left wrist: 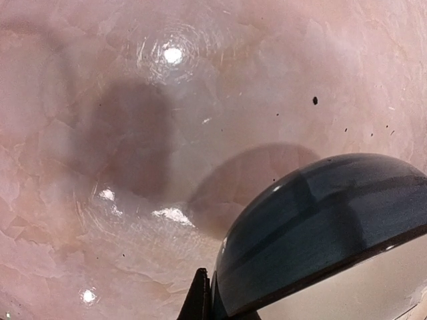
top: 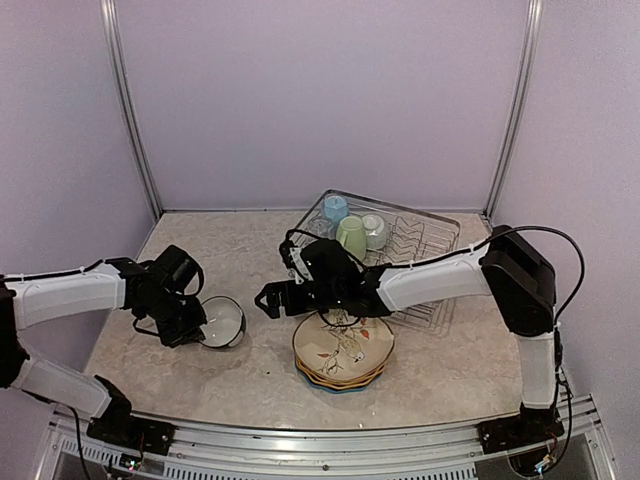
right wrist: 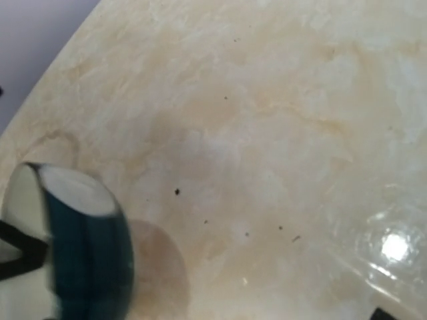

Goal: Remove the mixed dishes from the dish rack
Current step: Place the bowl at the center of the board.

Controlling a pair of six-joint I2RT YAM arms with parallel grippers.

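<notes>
left gripper (top: 196,322): pinched on left rim of small bowl (top: 225,322), white inside | right gripper (top: 268,300): jaws spread, nothing between, over table (top: 250,250) between bowl and plate stack (top: 345,352) | plate stack: cream bird-print plate on top, orange and blue rims beneath | dish rack (top: 432,248): behind stack, holds pale green mug (top: 351,238) and light blue mug (top: 335,208)
</notes>
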